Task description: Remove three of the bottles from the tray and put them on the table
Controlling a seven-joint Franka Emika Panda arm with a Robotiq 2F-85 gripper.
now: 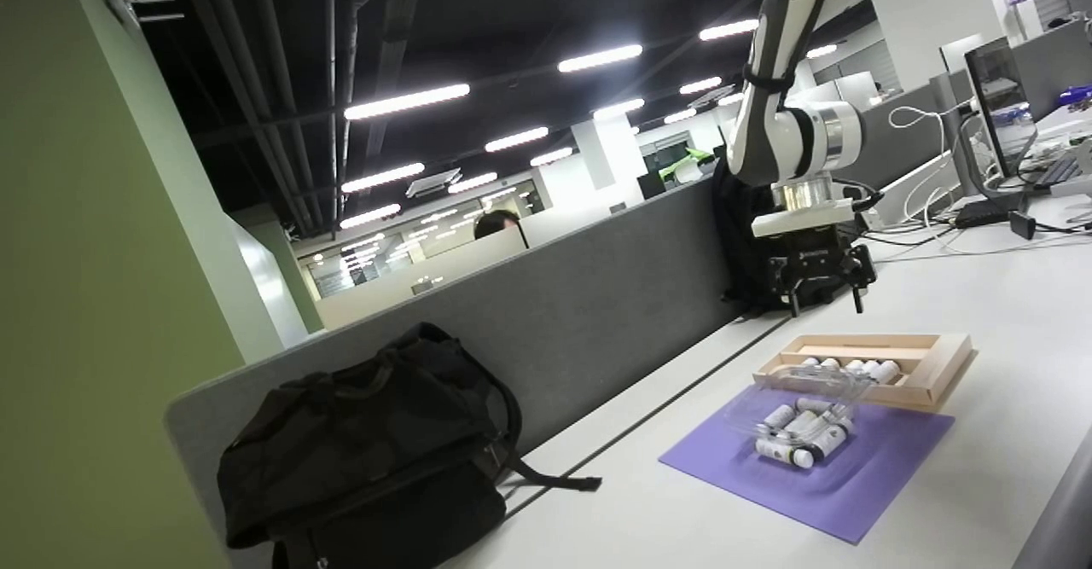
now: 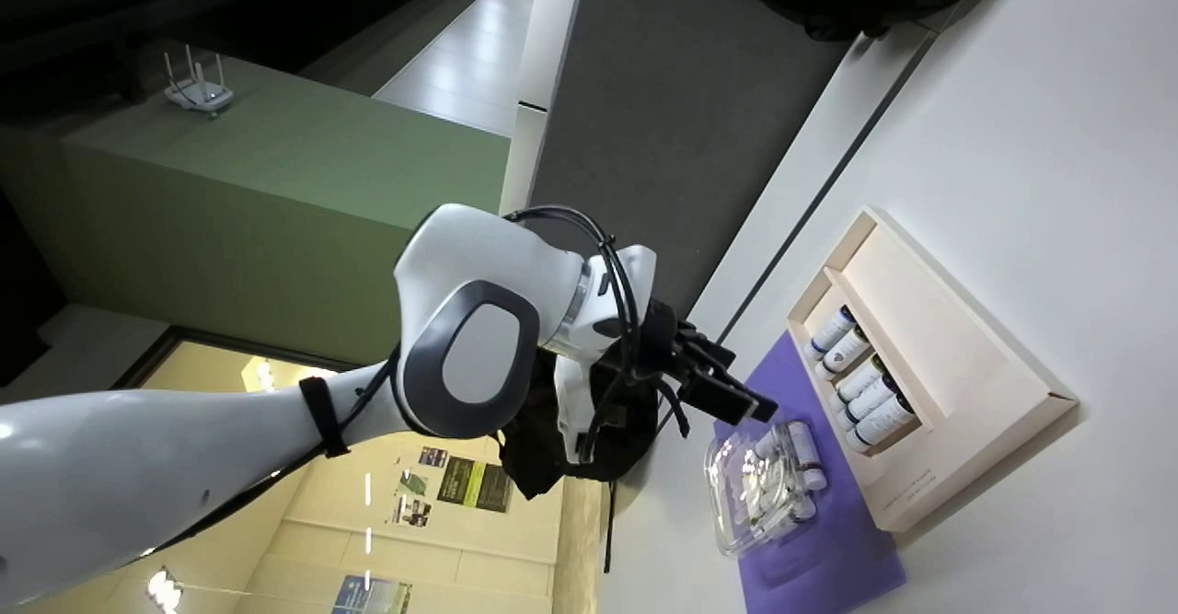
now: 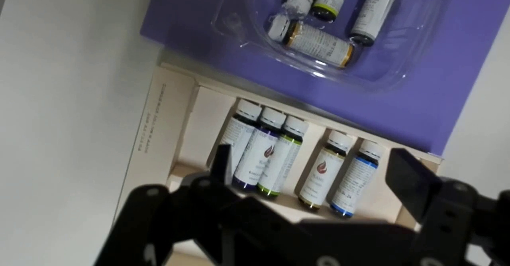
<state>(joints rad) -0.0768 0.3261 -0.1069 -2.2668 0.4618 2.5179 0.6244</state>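
**Looking like zero out of three to me**

So the gripper (image 1: 827,309) is hanging in the air over the table (image 1: 1024,339), its fingers (image 3: 412,184) standing wide apart with nothing pinched between them. It's not touching any of the bottles (image 3: 322,174), as far as I'm seeing.

Closest to it in the wrist view, five bottles are lying in one long compartment of the wood tray (image 2: 939,319): three are huddling together, and two more are lying near each other past a gap. So plenty are waiting to be picked from.

Next out, a purple mat (image 1: 896,449) is lying right beside the tray, and a clear plastic tub (image 3: 318,73) is sitting on it with more bottles (image 3: 376,10). I'm not getting a solid count through the plastic, and the views aren't telling me whether those are meant to be counting.

Every bottle I'm spotting is either lying in the tray or showing at the tub, so I'm scoring none as set out on the table itself. Three grabs and three put-downs are pending, I'm guessing.

Way out back, a grey divider (image 1: 631,279) is running along the edge, with a black backpack (image 1: 367,449) slumping by it.
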